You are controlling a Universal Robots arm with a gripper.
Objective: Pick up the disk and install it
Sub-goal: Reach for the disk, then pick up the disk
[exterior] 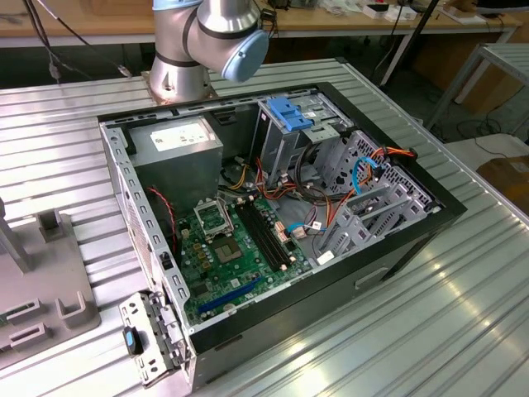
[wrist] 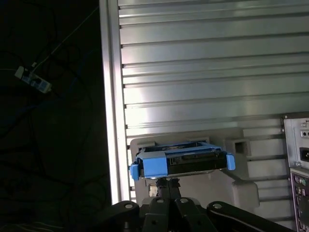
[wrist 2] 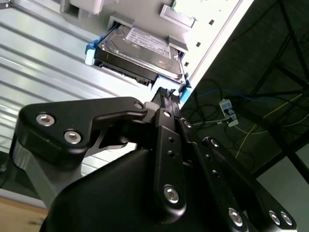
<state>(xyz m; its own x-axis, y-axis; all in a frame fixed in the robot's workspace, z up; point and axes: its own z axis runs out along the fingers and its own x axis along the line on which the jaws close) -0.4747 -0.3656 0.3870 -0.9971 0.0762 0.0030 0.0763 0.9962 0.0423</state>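
Rails of blue plastic [wrist: 154, 166] run along the edges of the disk [wrist 2: 140, 50], a silver-grey hard drive with a white label on its broad face. It stands on edge in a pale grey moulded holder [wrist: 236, 188] on the ribbed aluminium table [wrist: 193, 72], close to the table's edge — beyond that edge there is dark floor with loose cables [wrist 2: 227, 108]. In both wrist views the gripper [wrist 2: 167, 95] sits right at the drive's near edge with its black fingers [wrist: 159, 191] brought together and no gap between the tips; whether they touch the rail I cannot tell.

In the exterior view the open computer case [exterior: 124, 190] lies on its side on the same table, with the green motherboard [exterior: 231, 248], the grey power supply [exterior: 178, 141] and a metal drive cage [exterior: 285, 136] topped with blue plastic inside. The robot arm's base [exterior: 178, 74] stands just behind the case — part of the same grey holder shows at the exterior view's left.
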